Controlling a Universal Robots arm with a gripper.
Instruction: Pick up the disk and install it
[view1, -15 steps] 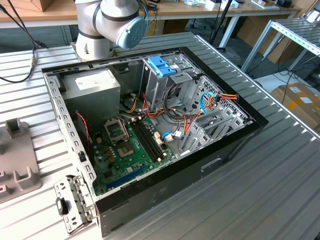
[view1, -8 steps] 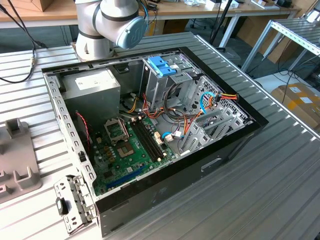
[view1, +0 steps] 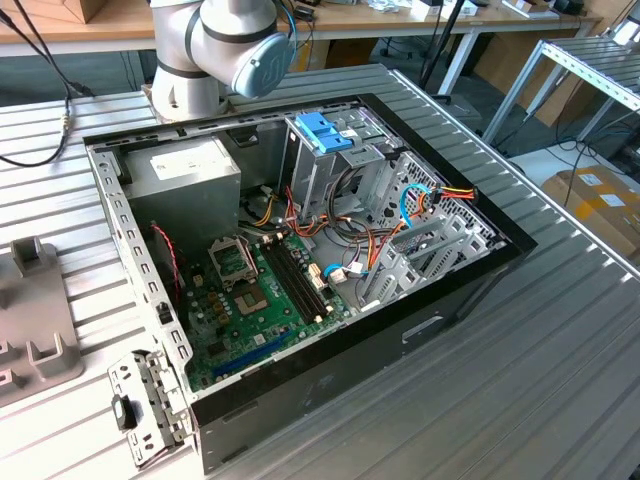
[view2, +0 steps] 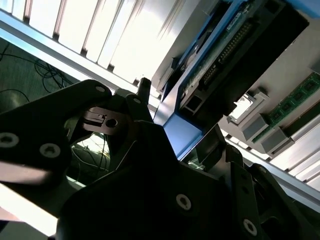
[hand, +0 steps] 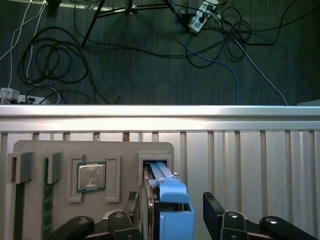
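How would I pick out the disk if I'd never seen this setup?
Find the grey holder tray on the ribbed metal table. The disk stands on edge in the tray's slot, near a square chip; its bright blue frame sets it apart.

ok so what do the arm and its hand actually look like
The arm is silver-grey tubing with a rounded light-blue joint cap. The hand is black, built of jointed links dotted with round silver screw heads.
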